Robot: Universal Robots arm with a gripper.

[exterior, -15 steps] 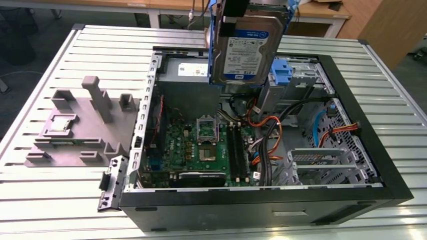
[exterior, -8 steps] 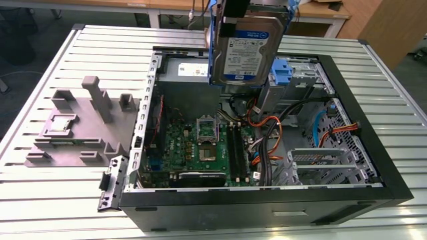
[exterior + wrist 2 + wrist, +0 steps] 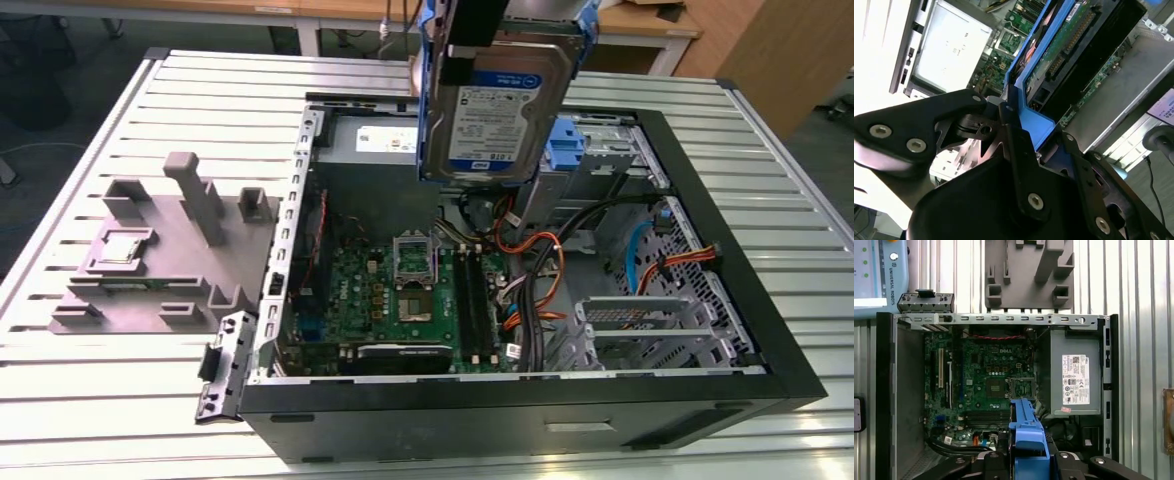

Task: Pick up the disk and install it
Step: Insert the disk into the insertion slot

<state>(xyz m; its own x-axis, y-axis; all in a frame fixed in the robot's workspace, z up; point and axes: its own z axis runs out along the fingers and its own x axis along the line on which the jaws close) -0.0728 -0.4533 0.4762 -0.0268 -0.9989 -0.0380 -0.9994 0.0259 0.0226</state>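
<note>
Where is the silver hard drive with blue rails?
In the exterior view, the silver disk hangs upright in the tool, above the open black computer case.

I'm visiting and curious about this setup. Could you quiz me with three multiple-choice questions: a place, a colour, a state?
1. Where is the disk? A on the grey fixture; B above the open computer case; C on the floor.
2. Its edge rails are: A red; B yellow; C blue.
3. The tool is: A shut on the disk; B open and empty; C resting on the table.
Answers: B, it hangs over the case; C, blue plastic frames it; A, fingers clamp it.
</note>
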